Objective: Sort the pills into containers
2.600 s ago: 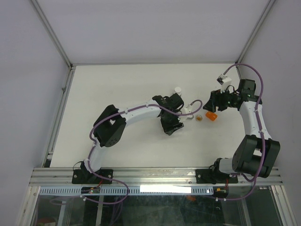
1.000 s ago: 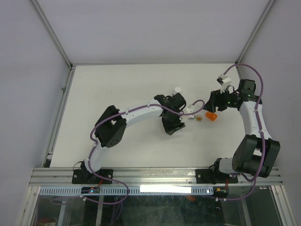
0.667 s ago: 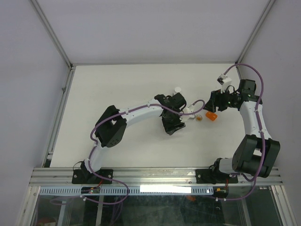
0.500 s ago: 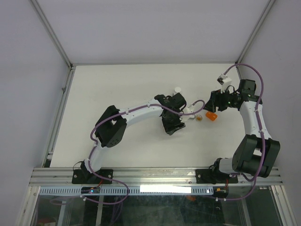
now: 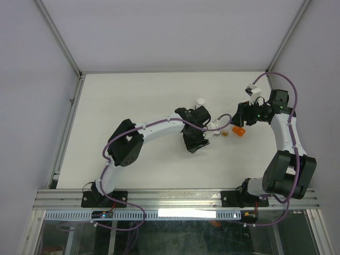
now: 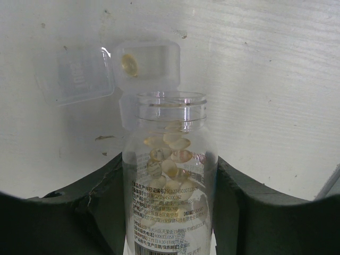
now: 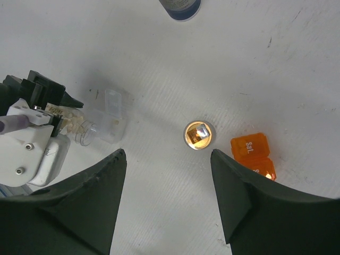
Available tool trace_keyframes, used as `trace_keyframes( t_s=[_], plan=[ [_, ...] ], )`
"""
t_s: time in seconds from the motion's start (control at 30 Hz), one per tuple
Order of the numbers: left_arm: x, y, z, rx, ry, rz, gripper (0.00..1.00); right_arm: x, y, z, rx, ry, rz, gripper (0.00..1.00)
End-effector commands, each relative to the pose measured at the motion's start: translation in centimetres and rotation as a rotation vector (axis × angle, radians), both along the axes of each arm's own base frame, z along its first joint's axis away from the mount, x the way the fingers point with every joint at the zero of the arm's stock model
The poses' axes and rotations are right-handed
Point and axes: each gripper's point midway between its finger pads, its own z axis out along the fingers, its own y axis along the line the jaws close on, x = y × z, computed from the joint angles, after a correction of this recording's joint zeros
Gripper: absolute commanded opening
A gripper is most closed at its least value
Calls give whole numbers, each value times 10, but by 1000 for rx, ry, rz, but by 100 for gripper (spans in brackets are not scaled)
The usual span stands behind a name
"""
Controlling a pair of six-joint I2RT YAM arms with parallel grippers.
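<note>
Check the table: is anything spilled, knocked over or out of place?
Nothing stands out. No pills lie loose on the table. One pill sits in the open cell of the clear box, and the left gripper holds the bottle with its mouth by that box. The vial stands upright.

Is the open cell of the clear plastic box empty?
No, one pale yellow pill lies in the open cell of the clear box, just beyond the mouth of the pill bottle.
</note>
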Motion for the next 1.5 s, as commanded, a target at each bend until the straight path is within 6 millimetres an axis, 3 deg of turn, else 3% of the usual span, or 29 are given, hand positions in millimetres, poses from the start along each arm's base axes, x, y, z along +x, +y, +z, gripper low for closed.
trace_keyframes(
  t_s=[0.0, 0.23, 0.33, 0.4, 0.5, 0.57, 0.77, 0.87, 0.93, 1.03, 1.1, 1.47],
  plan=[
    [-2, -11, 22, -48, -22, -4, 0, 9, 0, 20, 9, -70, 21, 68],
    [4, -7, 19, -47, -52, 2, 0, 10, 0, 20, 7, -68, 18, 67],
    [-1, -13, 28, -79, -29, -5, 0, 10, 0, 19, 9, -66, 19, 68],
    [4, -5, 19, -47, -49, 11, 0, 10, 0, 19, 7, -64, 18, 67],
    [-1, -11, 26, -72, -30, 0, 0, 10, 0, 19, 11, -65, 21, 68],
    [2, -4, 19, -40, -44, 8, 0, 9, 0, 20, 11, -64, 22, 68],
    [2, -13, 35, -70, -47, 2, 0, 9, 1, 20, 12, -65, 21, 68],
    [8, -6, 22, -44, -57, 14, 0, 9, 0, 20, 9, -65, 21, 68],
    [-2, -12, 26, -53, -7, 6, 0, 9, 1, 19, 12, -66, 21, 68],
    [4, -8, 21, -44, -36, 18, 0, 9, 0, 20, 12, -63, 23, 67],
    [-1, -18, 33, -87, -14, 3, 0, 9, 1, 19, 16, -64, 23, 68],
    [1, -10, 23, -77, -41, 10, 0, 9, 2, 20, 19, -63, 26, 68]
  ],
)
